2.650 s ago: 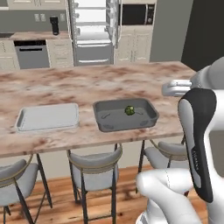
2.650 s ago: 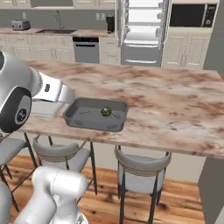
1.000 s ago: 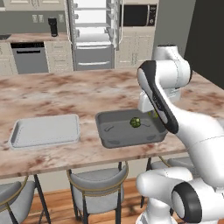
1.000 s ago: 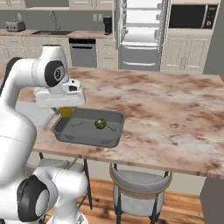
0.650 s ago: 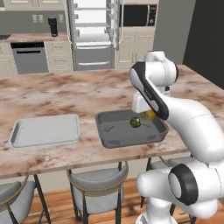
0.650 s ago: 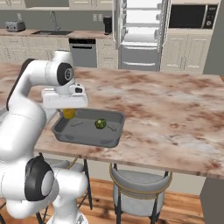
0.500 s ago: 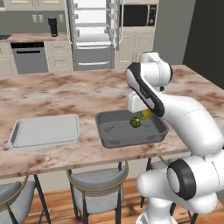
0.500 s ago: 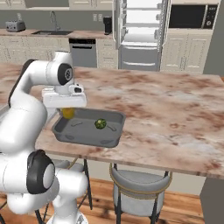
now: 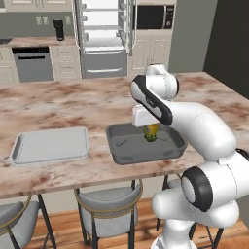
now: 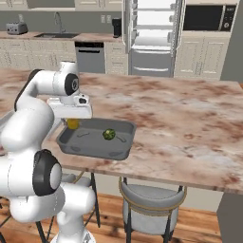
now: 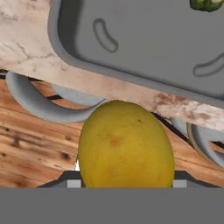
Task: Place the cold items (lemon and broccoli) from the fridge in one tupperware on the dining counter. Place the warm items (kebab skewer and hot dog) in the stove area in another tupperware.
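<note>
Two-finger gripper (image 10: pixel 72 122) on the white arm hangs well above counter height, short of the near side of the dark grey rectangular container (image 9: pixel 121 156), jaws clamped on the small yellow-orange lemon (image 11: pixel 127 146). In the hand view the lemon sits large between the jaws, with the container's rim, a strip of marble edge and wooden floor past it. In the right base view the lemon (image 10: pixel 72 124) shows just under the white hand block, above the container's left end (image 10: pixel 66 142); in the left base view it shows as a yellow patch (image 9: pixel 151 130) just below the wrist.

Small lumpy dark green broccoli floret (image 10: pixel 109 135) lies on the container floor, near the middle, right of the lemon and apart from it. In the left base view the floret (image 9: pixel 150 138) sits directly under the yellow fruit; contact cannot be judged there. A green scrap of it (image 11: pixel 205 4) shows at the top edge of the hand view.

Container rests on the long beige marble island top with brown veins (image 10: pixel 190 123), close to its near edge. Light grey shallow tray (image 9: pixel 50 145) lies on the same top, left of the container, apart from it.

Grey-seated metal-legged stools (image 9: pixel 109 209) stand under the near edge. Tall grey steel fridge (image 9: pixel 104 36) stands at the far wall, doors open, white shelves showing.
</note>
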